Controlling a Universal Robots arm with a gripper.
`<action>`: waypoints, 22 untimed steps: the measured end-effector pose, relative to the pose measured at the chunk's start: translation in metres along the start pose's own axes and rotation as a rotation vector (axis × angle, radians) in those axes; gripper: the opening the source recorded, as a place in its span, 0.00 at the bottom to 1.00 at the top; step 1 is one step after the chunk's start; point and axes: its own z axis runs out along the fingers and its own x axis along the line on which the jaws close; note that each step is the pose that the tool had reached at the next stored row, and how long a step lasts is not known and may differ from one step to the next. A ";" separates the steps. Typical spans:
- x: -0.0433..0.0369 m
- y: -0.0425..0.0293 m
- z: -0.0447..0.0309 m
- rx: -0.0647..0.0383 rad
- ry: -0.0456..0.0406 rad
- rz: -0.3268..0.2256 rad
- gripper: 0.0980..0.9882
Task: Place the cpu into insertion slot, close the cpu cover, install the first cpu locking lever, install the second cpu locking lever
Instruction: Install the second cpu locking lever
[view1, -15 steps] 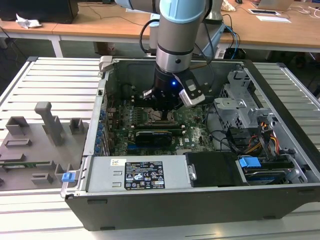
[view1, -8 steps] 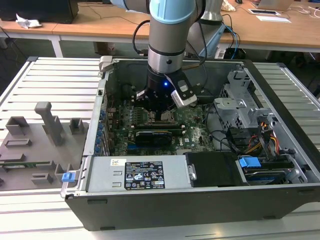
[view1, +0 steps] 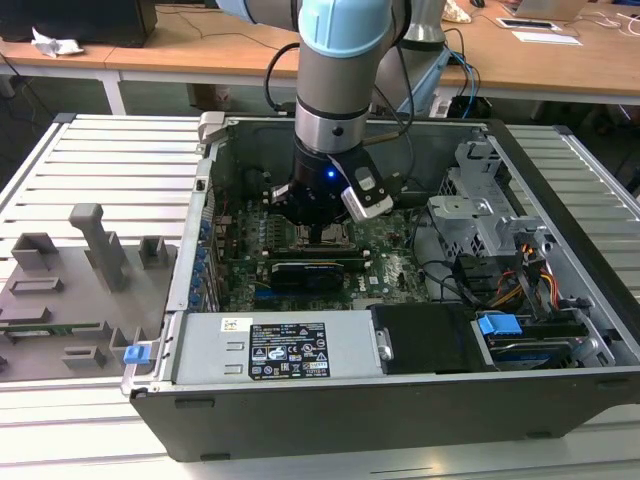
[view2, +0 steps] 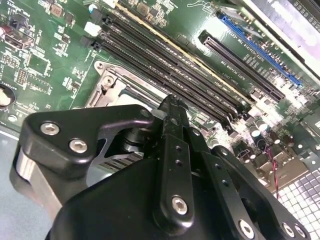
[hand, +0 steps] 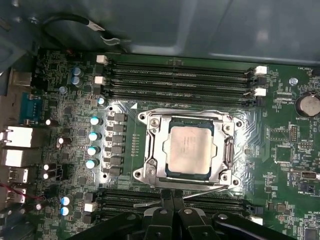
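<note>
In the first wrist view the cpu (hand: 189, 147) lies flat in the insertion slot (hand: 141, 174), pale metal face up. The cpu cover (hand: 156, 150) lies down over it, framing the chip through its window. A thin wire locking lever (hand: 210, 190) runs slanted along the socket edge nearest my fingers. My gripper (hand: 173, 194) is shut, its tips together right at that lever with nothing clamped between them. The second wrist view shows my gripper (view2: 172, 102) from behind, tips over the socket's rim (view2: 112, 90). In the exterior view my gripper (view1: 322, 238) reaches down inside the computer case.
Long black memory slots (hand: 180, 80) flank the socket on two sides. Capacitors (hand: 93, 135) stand beside it. The case walls (view1: 190, 270), power supply (view1: 285, 350) and drive cage (view1: 490, 200) surround the board. A grey fixture (view1: 90, 250) sits on the table at the exterior view's left.
</note>
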 end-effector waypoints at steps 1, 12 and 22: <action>0.0005 -0.0004 0.0000 -0.001 -0.0001 0.000 0.01; 0.0142 -0.0034 -0.0001 -0.026 -0.0016 -0.001 0.01; 0.0167 -0.0148 -0.0009 -0.082 -0.0054 -0.002 0.01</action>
